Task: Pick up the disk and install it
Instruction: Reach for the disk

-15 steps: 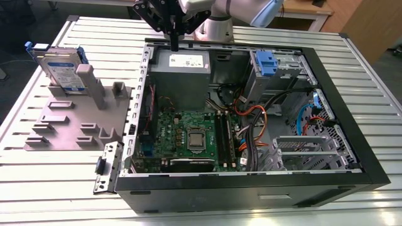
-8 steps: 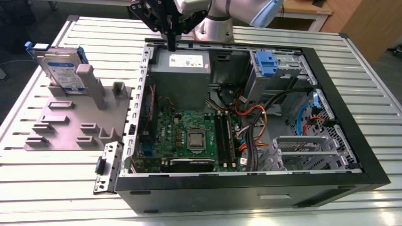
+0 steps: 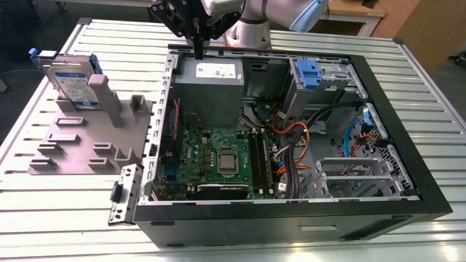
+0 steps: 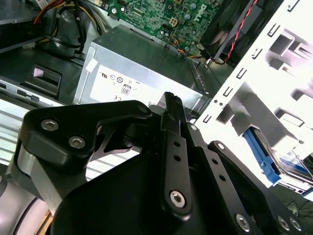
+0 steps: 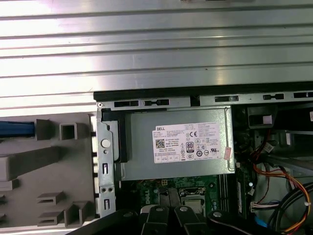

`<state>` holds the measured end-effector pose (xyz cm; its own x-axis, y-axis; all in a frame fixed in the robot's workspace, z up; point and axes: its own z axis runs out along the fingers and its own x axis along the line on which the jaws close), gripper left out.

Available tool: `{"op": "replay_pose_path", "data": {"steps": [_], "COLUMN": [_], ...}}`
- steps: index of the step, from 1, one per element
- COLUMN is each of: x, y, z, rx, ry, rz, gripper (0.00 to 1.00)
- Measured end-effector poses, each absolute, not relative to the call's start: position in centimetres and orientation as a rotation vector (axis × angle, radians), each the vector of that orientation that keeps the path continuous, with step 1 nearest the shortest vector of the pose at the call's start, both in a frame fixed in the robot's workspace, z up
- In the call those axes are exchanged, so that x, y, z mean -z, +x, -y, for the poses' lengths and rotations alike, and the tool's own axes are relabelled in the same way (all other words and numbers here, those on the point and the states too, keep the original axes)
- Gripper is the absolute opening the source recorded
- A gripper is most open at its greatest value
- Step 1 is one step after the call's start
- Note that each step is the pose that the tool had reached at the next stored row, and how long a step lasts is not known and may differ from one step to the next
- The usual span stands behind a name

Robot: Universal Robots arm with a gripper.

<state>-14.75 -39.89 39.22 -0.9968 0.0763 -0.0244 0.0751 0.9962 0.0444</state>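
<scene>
Hand (image 3: pixel 198 54) hovers over the case's (image 3: pixel 386 109) back rim, above the power supply (image 3: pixel 211 79), fingers pressed together, empty. Disk (image 3: pixel 69 82) stands upright in the stand (image 3: pixel 73 142) near the tabletop's (image 3: pixel 43 202) far corner, on the exterior view's left. Pickup not started; it calls for spreading first.

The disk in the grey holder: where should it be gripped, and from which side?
Probably its upper edge, from straight above: the disk stands upright in the grey holder, whose posts hide its lower part; the top is clear.
</scene>
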Motion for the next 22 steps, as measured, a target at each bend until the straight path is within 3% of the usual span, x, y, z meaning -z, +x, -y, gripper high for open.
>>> {"op": "replay_pose_path", "data": {"steps": [22], "x": [-39.2], "y": [-16.4], "z": [39.9], "rx": [-0.068], "ry": [0.118], "rz": [-3.113], "gripper": [0.11]}}
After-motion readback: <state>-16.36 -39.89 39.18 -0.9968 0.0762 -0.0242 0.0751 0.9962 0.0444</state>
